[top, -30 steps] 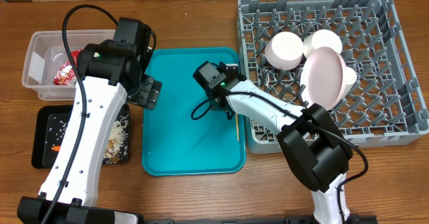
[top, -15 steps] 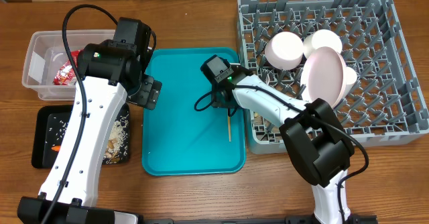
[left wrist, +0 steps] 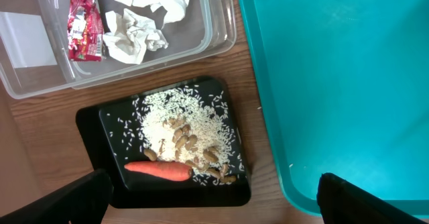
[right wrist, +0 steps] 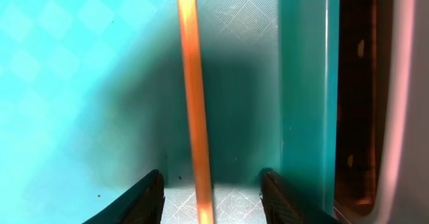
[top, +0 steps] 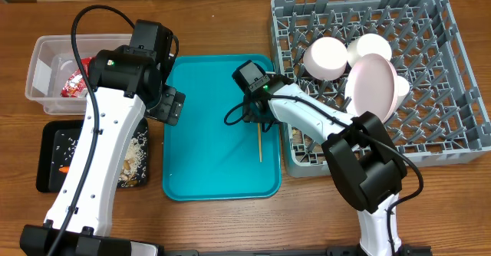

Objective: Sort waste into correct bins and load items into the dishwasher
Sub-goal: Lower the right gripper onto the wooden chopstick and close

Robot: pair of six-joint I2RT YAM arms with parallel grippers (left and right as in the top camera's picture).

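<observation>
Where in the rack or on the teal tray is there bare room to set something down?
Free: the right half of the rack, from the plate to its right wall, and the teal tray left of the stick. Crowded: the back-left of the rack, where two bowls, the plate and a cup bunch together.

1. Overhead view: bright, even light from above; shadows on the table point(top: 230, 225) are faint and soft.
2. The plate point(top: 372, 83) and bowls point(top: 326, 57) are nearly blown out (rims hard to trace).
3. Left wrist view is sharp; the wrapper point(left wrist: 84, 23) glints and the tub point(left wrist: 219, 23) wall carries pale glare.
4. Right wrist view is very close: the stick point(right wrist: 191, 83) is soft-edged, a dark shadow lies on the tray point(right wrist: 67, 63) right of it, and the rack point(right wrist: 409, 83) at the right edge is a pale blur.
</observation>
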